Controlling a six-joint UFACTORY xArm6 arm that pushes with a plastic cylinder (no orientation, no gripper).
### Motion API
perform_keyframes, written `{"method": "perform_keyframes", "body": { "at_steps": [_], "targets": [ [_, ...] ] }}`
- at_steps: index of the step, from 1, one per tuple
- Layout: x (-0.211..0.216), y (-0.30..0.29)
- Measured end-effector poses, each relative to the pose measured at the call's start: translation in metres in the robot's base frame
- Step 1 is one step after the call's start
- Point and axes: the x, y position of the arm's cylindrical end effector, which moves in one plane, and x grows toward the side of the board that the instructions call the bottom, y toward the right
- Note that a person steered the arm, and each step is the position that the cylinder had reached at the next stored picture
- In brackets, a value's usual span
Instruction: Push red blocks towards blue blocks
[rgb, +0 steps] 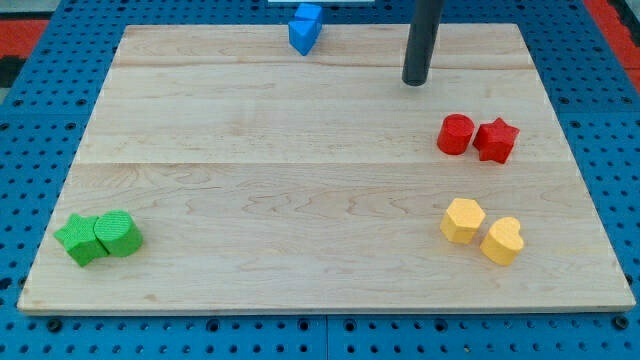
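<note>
A red cylinder (455, 134) and a red star block (496, 140) sit side by side, touching, at the view's right. Two blue blocks (305, 27) are bunched together at the top edge, near the middle. My tip (415, 82) rests on the board above and slightly left of the red cylinder, apart from it, and to the right of the blue blocks.
A yellow hexagon (463, 220) and a yellow heart block (502, 241) lie at the lower right. A green star (79, 240) and a green rounded block (118, 233) lie at the lower left. The wooden board (300, 180) sits on a blue pegboard.
</note>
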Motion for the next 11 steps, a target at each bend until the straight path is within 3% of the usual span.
{"method": "perform_keyframes", "body": {
  "at_steps": [2, 3, 4, 5, 6, 7, 9, 10, 11],
  "targets": [
    [-0.001, 0.047],
    [0.006, 0.142],
    [0.076, 0.155],
    [0.136, 0.133],
    [0.126, 0.068],
    [0.077, 0.005],
    [-0.007, -0.065],
    [-0.009, -0.067],
    [-0.017, -0.028]
  ]
}}
